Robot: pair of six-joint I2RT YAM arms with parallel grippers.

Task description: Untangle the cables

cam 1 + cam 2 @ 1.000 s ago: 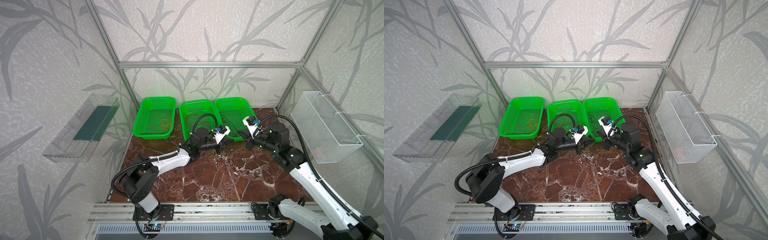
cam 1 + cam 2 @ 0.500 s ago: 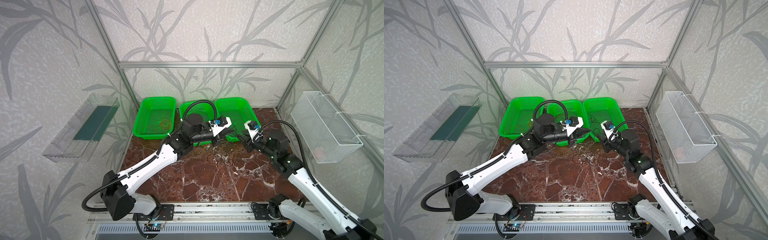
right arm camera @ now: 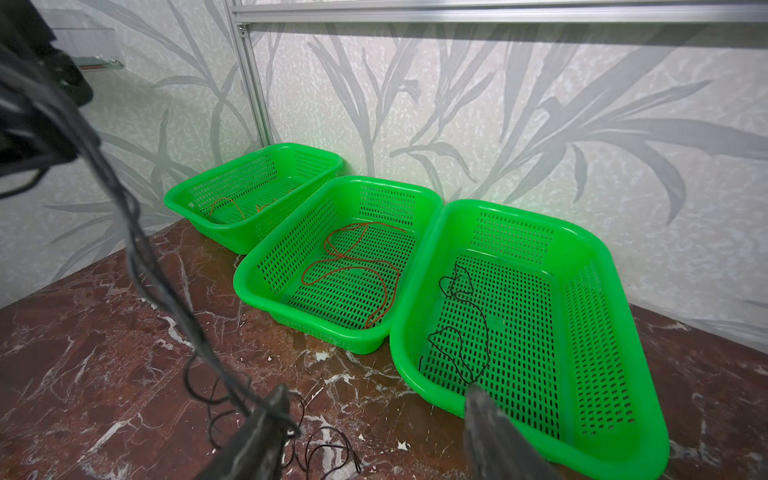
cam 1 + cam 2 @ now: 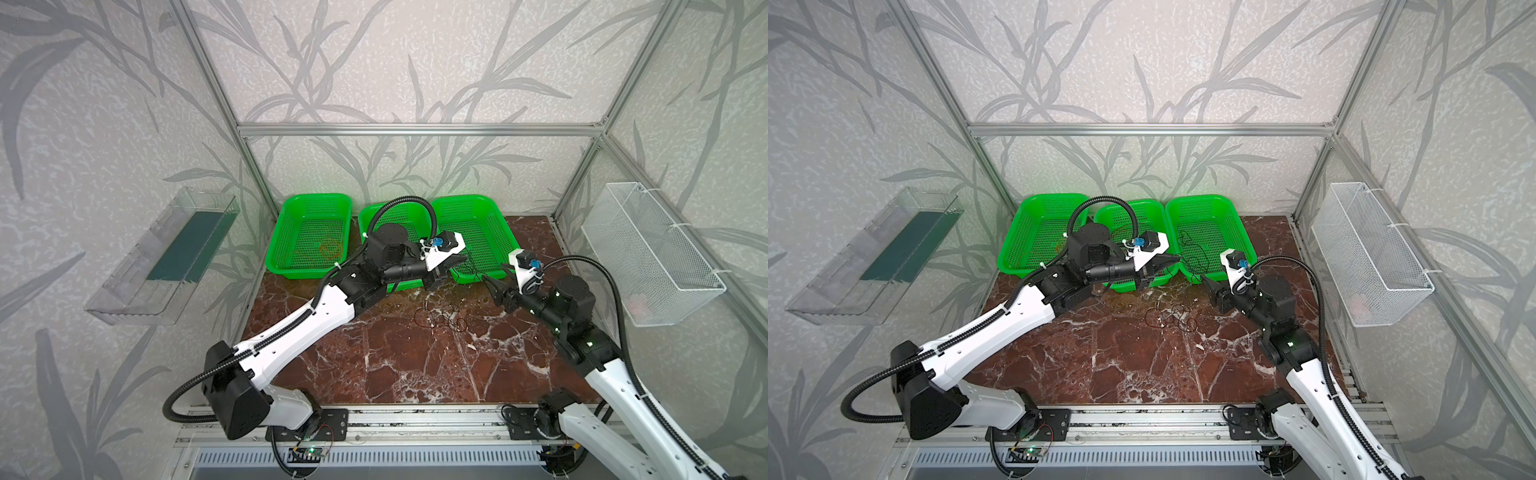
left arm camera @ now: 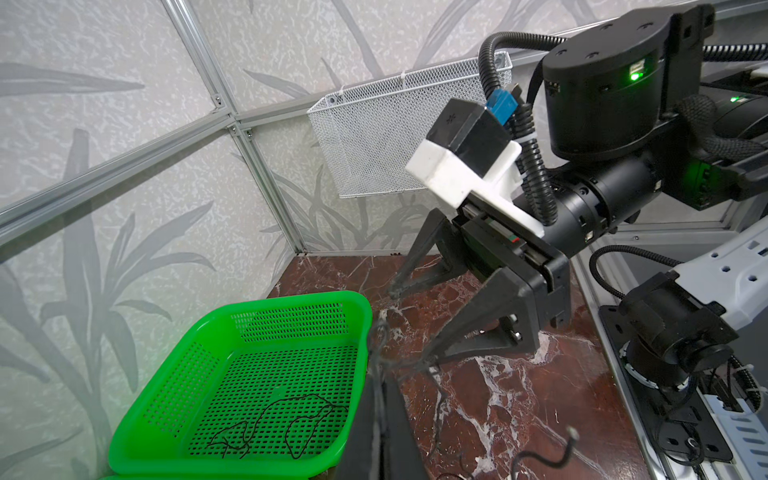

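Left tool closed, right tool agape, tips nearly meeting.
My left arm reaches far forward, wrist level, tool pointing right with its fingers pressed together. My right arm bends at the elbow and leans in toward it, tool aimed leftward, its two fingers standing well apart.

No text, label, brand, number or sign could be read anywhere, neither on the green baskets nor on the white wire basket.
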